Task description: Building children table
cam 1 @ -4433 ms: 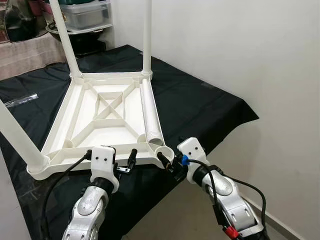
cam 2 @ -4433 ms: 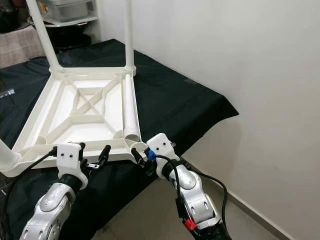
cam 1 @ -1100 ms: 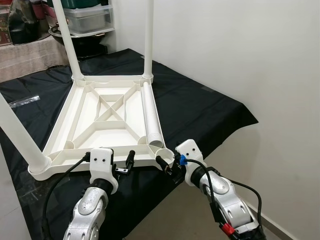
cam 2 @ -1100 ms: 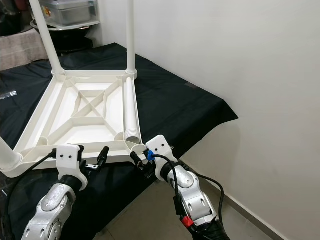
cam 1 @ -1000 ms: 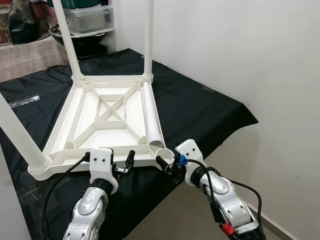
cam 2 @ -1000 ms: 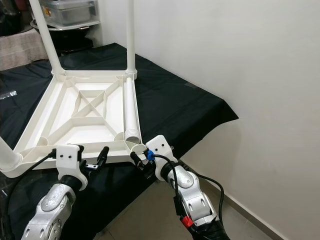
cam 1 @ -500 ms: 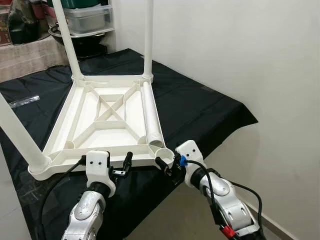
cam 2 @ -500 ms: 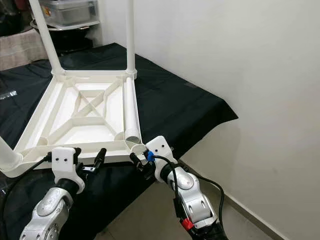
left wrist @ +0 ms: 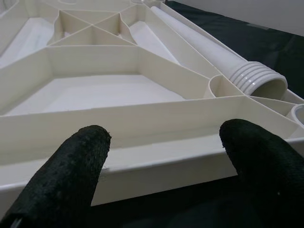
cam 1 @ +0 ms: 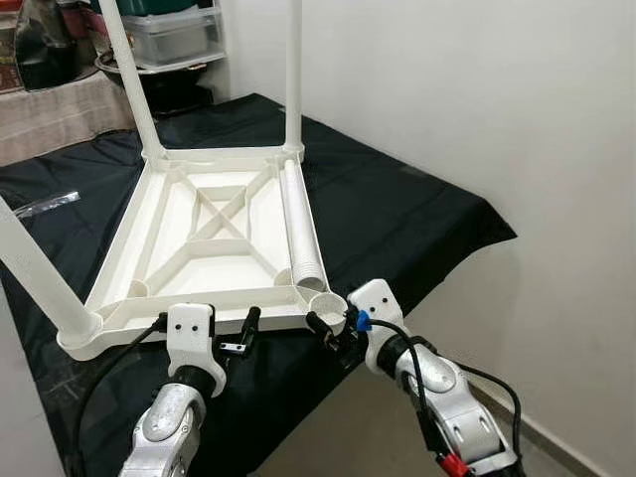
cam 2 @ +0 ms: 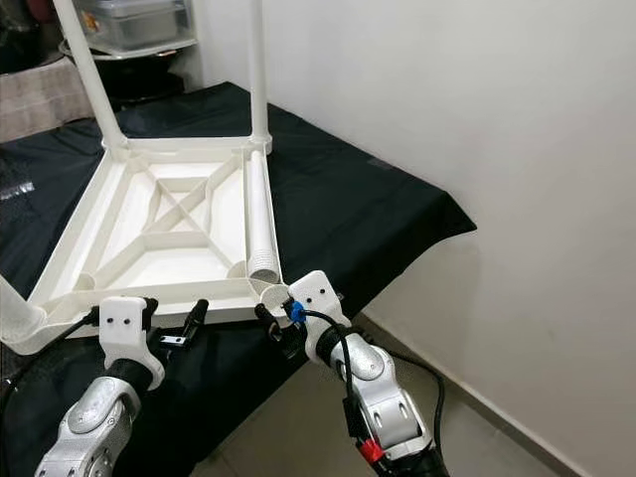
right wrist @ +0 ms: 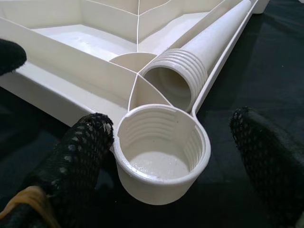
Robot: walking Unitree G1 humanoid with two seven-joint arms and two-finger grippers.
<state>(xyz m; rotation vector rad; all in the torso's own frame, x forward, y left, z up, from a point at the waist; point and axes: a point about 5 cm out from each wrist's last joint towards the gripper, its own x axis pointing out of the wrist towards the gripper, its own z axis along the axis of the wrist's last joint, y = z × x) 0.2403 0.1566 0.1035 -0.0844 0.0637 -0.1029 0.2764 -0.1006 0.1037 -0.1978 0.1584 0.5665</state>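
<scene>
Children table point(cam 1: 209, 234) is lying upside down on the black-draped desk point(cam 1: 397, 214); three legs are standing screwed in, the fourth leg point(cam 1: 301, 229) is resting loose beside its empty socket point(right wrist: 161, 152); my right pincer point(right wrist: 171, 142) is spreading open around that socket; my left pincer point(left wrist: 166, 142) is hovering open at the near rim

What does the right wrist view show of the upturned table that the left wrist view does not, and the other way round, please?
Right wrist view: the empty corner socket, its inner threads and floor visible, framed by the open right gripper.

Left wrist view: the near edge rail of the tabletop and the crossing ribs behind it, seen between the open left gripper fingers.

Both: the loose leg lying inside the frame, its threaded end toward the cameras, and the black cloth underneath.
</scene>
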